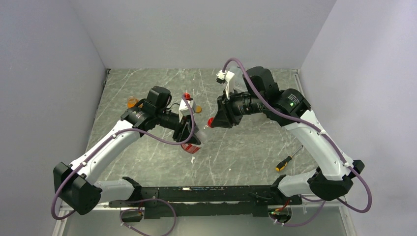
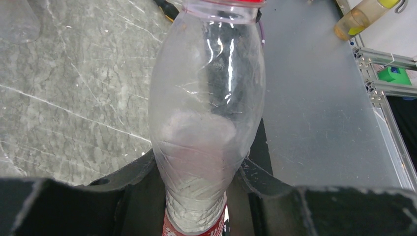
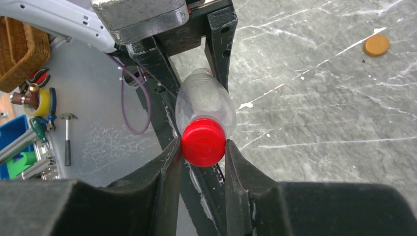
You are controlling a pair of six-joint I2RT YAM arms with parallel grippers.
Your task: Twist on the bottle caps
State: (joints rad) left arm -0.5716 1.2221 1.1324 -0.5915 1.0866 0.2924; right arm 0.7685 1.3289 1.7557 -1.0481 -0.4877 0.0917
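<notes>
My left gripper (image 1: 189, 136) is shut on the clear bottle with a red label band (image 1: 193, 145) and holds it tilted above the table. In the left wrist view the bottle (image 2: 206, 98) runs up from between the fingers (image 2: 275, 182). My right gripper (image 1: 212, 121) is shut on the red cap (image 3: 203, 142), which sits on the bottle's mouth; its fingertips (image 3: 169, 157) press both sides of the cap. An orange cap (image 3: 376, 45) lies loose on the table. An orange bottle (image 1: 132, 102) stands at the far left. The blue cap is out of view.
A yellow-and-black-handled screwdriver (image 1: 288, 161) lies on the table at the right front. A small orange-and-red item (image 1: 193, 103) stands behind my left wrist. The black rail (image 1: 206, 194) carrying the arm bases runs along the near edge. Grey walls close in three sides.
</notes>
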